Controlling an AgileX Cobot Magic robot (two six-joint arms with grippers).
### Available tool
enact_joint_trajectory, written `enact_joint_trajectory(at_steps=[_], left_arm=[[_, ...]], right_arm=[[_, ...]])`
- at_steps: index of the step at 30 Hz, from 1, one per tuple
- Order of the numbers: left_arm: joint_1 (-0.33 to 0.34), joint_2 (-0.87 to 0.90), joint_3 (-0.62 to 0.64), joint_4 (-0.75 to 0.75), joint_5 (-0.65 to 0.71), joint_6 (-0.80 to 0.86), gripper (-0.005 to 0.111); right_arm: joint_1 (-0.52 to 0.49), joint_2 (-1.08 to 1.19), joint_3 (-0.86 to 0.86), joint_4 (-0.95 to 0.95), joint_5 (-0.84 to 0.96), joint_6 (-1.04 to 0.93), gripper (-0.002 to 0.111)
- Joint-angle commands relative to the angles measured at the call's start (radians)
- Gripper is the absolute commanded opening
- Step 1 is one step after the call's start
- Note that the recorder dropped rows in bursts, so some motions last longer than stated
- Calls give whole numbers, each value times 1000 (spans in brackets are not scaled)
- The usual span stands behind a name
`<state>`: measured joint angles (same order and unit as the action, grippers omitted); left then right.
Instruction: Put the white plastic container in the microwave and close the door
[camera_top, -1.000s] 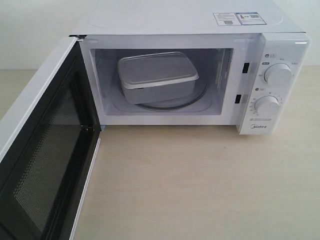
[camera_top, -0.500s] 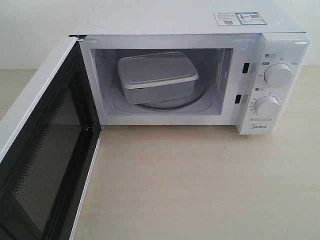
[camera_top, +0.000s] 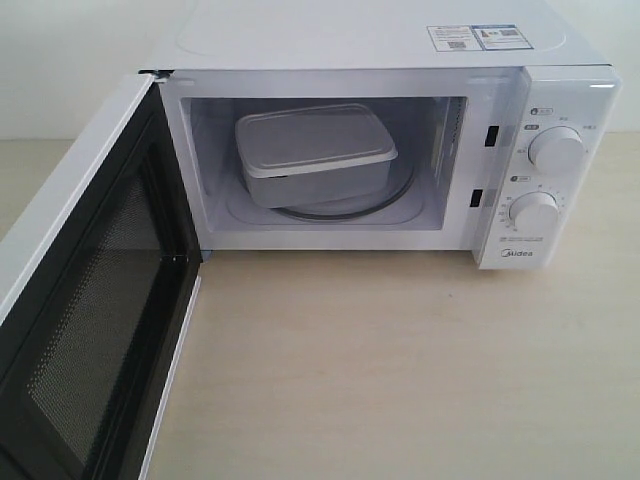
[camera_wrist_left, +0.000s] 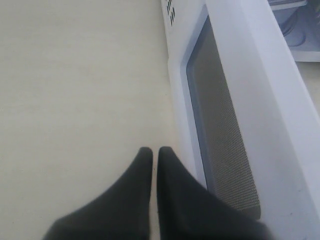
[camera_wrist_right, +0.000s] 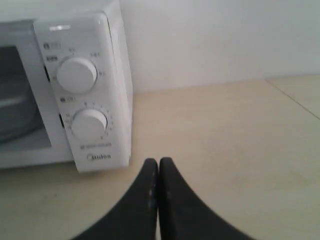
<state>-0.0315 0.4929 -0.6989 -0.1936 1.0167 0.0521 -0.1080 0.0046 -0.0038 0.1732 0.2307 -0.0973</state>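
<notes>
The white plastic container sits inside the microwave, lid on, resting on the glass turntable. The door stands wide open, swung out to the left with its dark mesh window facing inward. Neither gripper shows in the exterior view. In the left wrist view my left gripper is shut with nothing in it, hovering beside the outer face of the door. In the right wrist view my right gripper is shut and empty, over bare tabletop, well out in front and to the right of the microwave's dial panel.
The microwave stands on a light wooden tabletop against a white wall. Two round dials sit on its right panel. Bare tabletop lies to the left of the door.
</notes>
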Motion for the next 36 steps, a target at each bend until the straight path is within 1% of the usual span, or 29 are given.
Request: enact_joint_trajectory(at_steps=[1,3,7,20,23,27,30,34,36], left_arm=[[-2,2,-5,-1,-8,5,4],[-2,2,-5,-1,-8,5,4],[-2,2,-5,-1,-8,5,4],[-2,2,-5,-1,-8,5,4],[-2,2,-5,46,-8,162,4],[-2,2,-5,40,-8,169,4],[-2,2,-5,32,-75,165,4],[-2,2,-5,-49,-147,168,4],[-2,8,-5,-89,-193,196,4]], right_arm=[[-2,-5,4,-101,100,39,0],[-2,-5,4,-101,100,68,0],[-2,-5,4,-106,90,216,0],[-2,-5,4,-109,90,219,0],[-2,-5,4,-109,90,219,0],[-2,-5,4,-109,90,219,0],[0,-5,4,-109,90,219,0],[0,-5,4,-109,90,219,0],[0,-5,4,-109,90,219,0]])
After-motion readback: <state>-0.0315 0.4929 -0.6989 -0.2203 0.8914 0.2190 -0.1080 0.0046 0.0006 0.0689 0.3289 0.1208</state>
